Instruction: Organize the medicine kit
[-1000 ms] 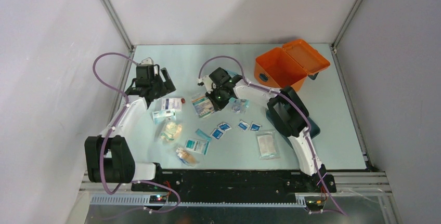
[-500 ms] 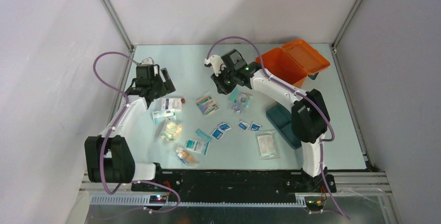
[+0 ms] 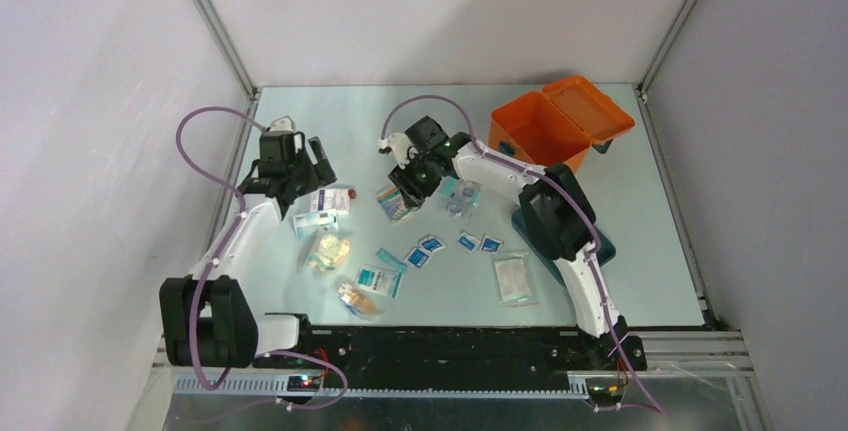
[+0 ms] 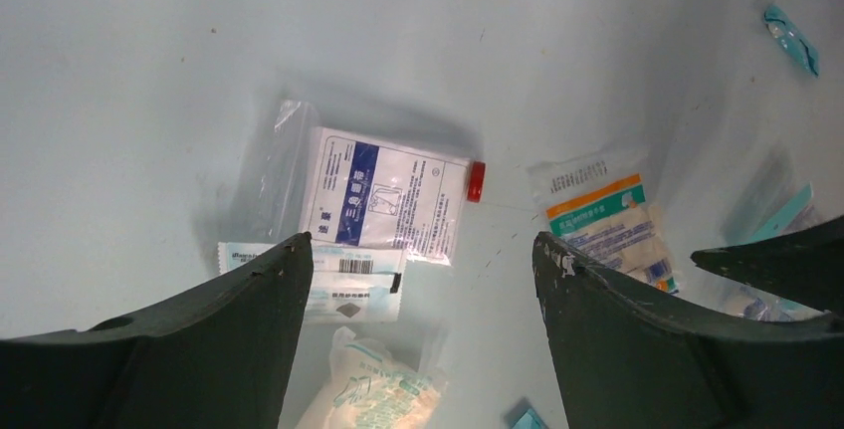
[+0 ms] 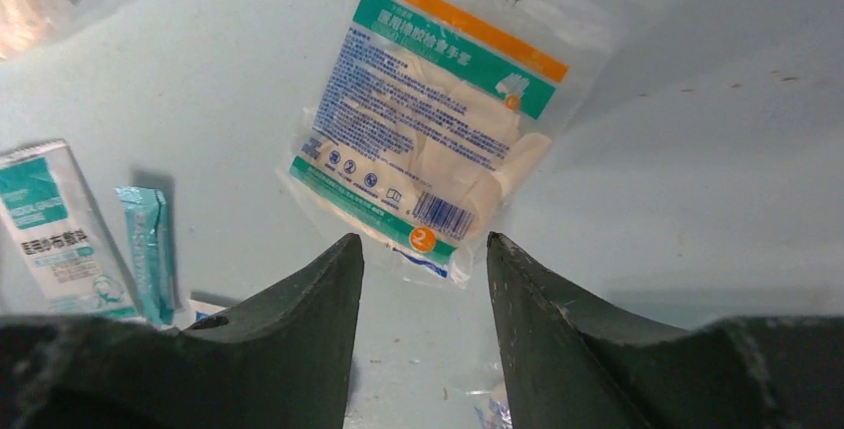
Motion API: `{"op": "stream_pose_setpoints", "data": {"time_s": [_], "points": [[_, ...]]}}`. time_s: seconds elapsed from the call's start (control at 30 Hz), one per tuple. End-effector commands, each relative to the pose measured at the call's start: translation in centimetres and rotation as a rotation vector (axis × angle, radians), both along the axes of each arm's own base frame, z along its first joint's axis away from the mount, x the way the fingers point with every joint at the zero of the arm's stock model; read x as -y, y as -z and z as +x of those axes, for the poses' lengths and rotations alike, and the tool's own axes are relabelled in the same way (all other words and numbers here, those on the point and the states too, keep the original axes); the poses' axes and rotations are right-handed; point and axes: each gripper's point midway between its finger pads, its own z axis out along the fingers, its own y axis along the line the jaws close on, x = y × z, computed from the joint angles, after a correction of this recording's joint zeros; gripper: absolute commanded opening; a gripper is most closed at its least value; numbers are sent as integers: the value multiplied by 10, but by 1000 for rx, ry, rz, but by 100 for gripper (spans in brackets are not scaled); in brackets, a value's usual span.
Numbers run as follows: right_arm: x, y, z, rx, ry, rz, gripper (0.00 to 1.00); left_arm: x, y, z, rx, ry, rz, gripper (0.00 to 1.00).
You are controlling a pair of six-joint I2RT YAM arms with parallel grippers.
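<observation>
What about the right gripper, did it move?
Yes. The right gripper dropped back from near the medicine kit toward the near edge, above the green-orange packet.

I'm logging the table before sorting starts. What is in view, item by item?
case: one, orange, lid open, far right
tray: one, dark teal, near right, partly hidden
sachets: four, blue-white, middle
striped packet: one, green and orange bands, beyond the sachets
pouch: one, white-blue, red cap, left of middle
other packets: several, clear or teal, middle and left
left gripper: one, black, open, above pouch
right gripper: one, black, open, above striped packet
</observation>
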Motion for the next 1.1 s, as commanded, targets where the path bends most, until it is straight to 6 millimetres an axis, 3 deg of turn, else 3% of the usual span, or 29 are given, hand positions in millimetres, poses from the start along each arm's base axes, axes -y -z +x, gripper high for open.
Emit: {"op": "stream_pose_setpoints", "data": {"time_s": [0.0,0.13,0.37,0.43,0.57,0.6,0.7,0.83,0.87,0.9,0.93,1.07], "points": [[-9,-2,0,28,-22,0,53,-5,-17,-2,70,-2,31,86],[-1,16,-5,37,-32,-56,56,-5,-15,-8,72,-10,28,86],[15,51,3,100,-16,-167,45,-3,-14,-15,77,-9,11,86],[14,53,5,119,-20,-175,36,-2,-14,-16,78,-8,6,86],[11,42,12,158,-16,-174,6,-1,-13,-16,76,-4,-1,86],[12,35,14,172,-9,-173,0,-1,-14,-15,76,-4,-2,86],[11,-1,26,232,22,-136,0,0,-11,-12,66,-2,-6,86],[11,-91,44,349,123,-21,0,2,-12,-3,55,2,-10,86],[15,-124,47,395,161,22,0,2,-13,1,54,3,-9,85],[19,-139,48,415,183,45,0,2,-13,3,54,4,-9,85],[28,-168,47,454,233,83,0,2,-14,7,52,7,-10,85],[79,-217,52,512,449,145,0,4,-17,16,46,26,-2,84]]}}
